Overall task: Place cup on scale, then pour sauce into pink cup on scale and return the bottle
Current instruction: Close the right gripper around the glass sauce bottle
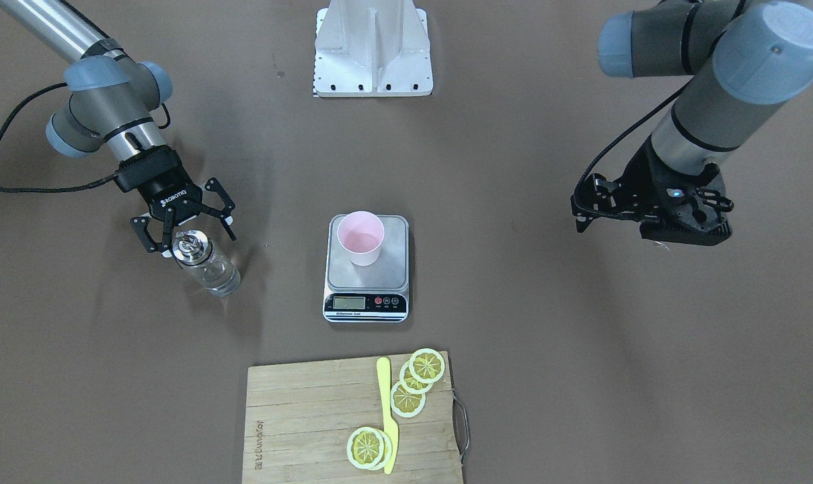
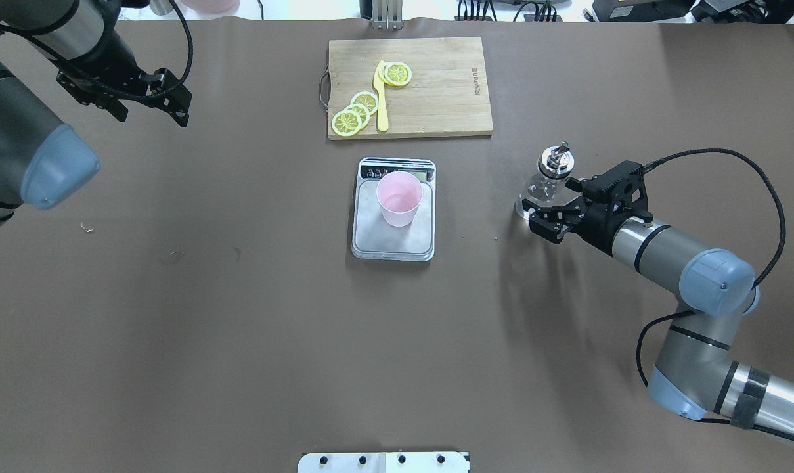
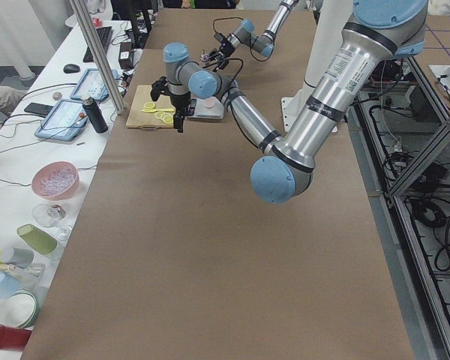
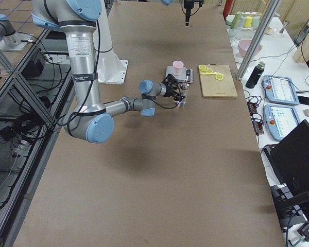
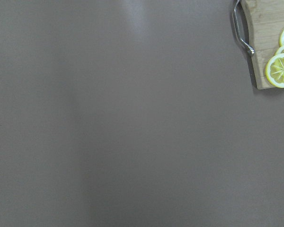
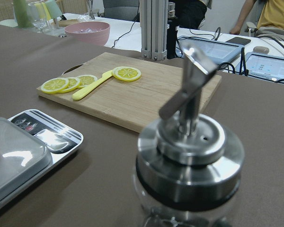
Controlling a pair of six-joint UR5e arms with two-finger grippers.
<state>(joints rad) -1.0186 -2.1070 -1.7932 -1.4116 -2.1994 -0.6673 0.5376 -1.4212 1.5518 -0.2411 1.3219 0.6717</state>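
The pale-pink cup (image 1: 360, 237) (image 2: 398, 199) stands upright on the scale (image 1: 393, 269) (image 2: 370, 240) at the table's middle. The clear glass bottle (image 1: 214, 272) (image 2: 540, 190) with its silver pourer cap stands on the table off to the robot's right. My right gripper (image 1: 192, 242) (image 2: 557, 207) is open at the height of the cap, its fingers spread on either side of the bottle's top. The right wrist view shows the bottle (image 6: 189, 161) very close. I cannot tell whether the fingers touch it. My left gripper (image 1: 581, 212) (image 2: 173, 98) hangs open and empty, far from the scale.
A wooden cutting board (image 1: 298, 417) (image 2: 436, 98) lies beyond the scale, with lemon slices (image 2: 364, 102) and a yellow knife (image 2: 381, 98) on it. The left wrist view shows bare brown table and the board's corner (image 5: 270, 28). The robot's base plate (image 1: 372, 54) is at the near edge.
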